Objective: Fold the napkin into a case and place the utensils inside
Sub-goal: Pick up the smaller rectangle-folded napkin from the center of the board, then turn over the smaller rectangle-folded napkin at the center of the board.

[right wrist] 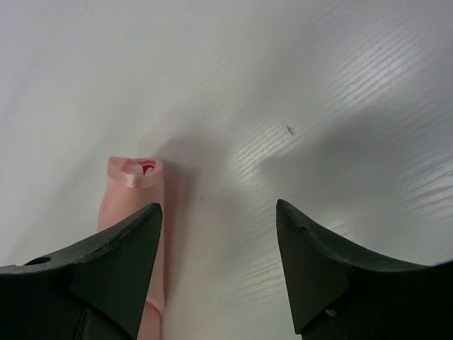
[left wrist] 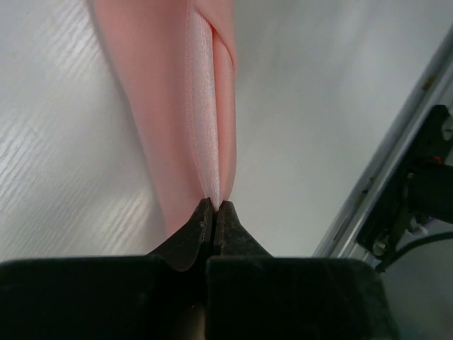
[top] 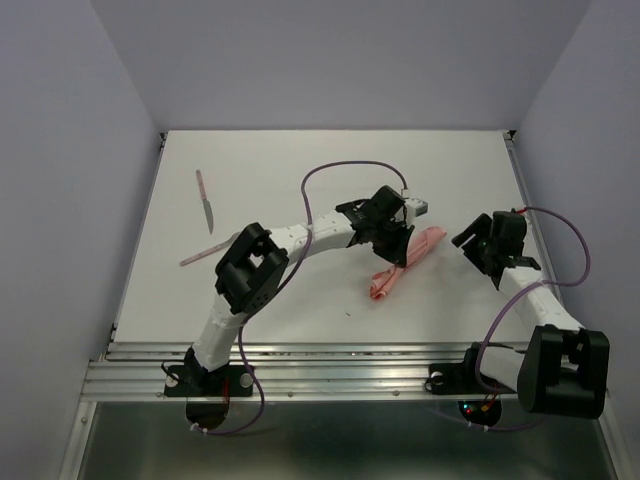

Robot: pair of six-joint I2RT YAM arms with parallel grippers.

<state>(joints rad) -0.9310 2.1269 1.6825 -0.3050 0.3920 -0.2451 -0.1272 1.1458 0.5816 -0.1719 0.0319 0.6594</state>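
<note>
— What has the left gripper [left wrist: 214, 207] got?
— Its fingers are pinched tight on a fold of the napkin [left wrist: 166, 106], which is bunched long and narrow on the table [top: 300, 160], right of middle.
— And the right gripper [right wrist: 219, 212]?
— Spread wide, holding nothing, just beside the napkin's end. The utensils [top: 205, 202] lie close together, far left.

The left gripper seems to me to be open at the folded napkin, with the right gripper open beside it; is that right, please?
Not quite: the left gripper is shut on a fold of the napkin, as the left wrist view shows. The right gripper is indeed open beside it.
</note>
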